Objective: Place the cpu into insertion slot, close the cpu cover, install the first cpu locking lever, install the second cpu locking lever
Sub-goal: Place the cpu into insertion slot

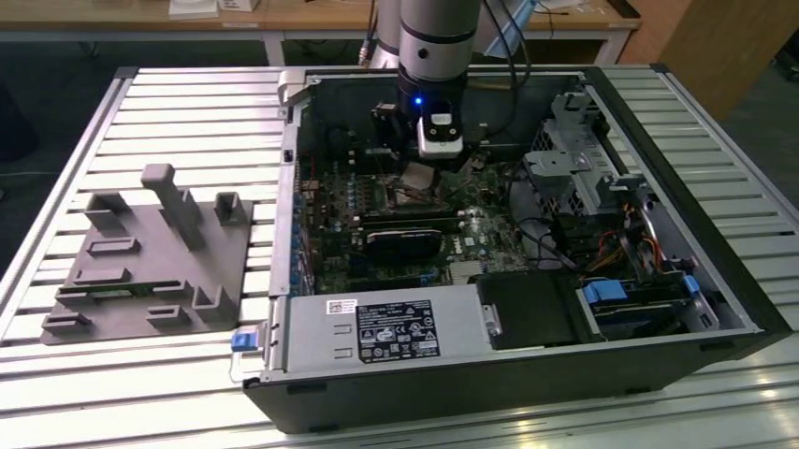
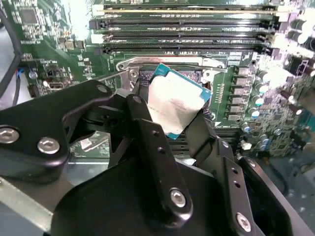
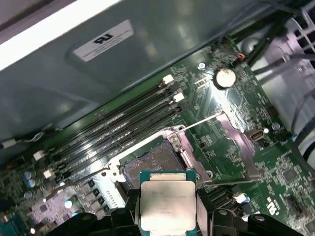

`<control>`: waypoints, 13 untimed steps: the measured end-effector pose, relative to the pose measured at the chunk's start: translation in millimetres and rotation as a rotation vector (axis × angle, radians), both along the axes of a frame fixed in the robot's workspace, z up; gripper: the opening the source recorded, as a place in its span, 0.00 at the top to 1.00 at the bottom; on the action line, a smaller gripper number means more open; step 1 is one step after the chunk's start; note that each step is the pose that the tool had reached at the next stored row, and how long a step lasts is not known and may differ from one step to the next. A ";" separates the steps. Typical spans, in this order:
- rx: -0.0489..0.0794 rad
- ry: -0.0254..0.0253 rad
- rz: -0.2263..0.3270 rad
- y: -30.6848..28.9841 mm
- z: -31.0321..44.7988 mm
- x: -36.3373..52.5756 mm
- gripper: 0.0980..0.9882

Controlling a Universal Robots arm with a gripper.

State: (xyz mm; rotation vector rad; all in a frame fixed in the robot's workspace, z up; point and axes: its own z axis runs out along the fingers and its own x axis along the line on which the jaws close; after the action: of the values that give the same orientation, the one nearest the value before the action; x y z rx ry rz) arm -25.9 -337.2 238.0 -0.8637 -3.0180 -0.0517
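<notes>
My gripper is shut on the cpu, a flat square chip with a pale silver face and a green-blue edge, gripped on two opposite sides. In the first wrist view the cpu hangs a short way off the insertion slot, which lies uncovered with its dark contact field showing. The cpu cover is swung open beside the socket, and a thin locking lever sticks out loose. In the exterior view the gripper hovers inside the open computer case just above the socket.
Long black memory slots run beside the socket, with a coin battery close by. A black card, the power supply and a drive cage crowd the case. A grey fixture sits on the slatted table.
</notes>
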 end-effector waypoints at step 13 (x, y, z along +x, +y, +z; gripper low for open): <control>-0.001 -0.0002 -0.172 0.0 -1.2 0.0 0.50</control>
State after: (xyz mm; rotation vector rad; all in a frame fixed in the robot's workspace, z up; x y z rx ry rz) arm -25.9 -337.2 236.8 -1.1210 -2.9358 -0.0504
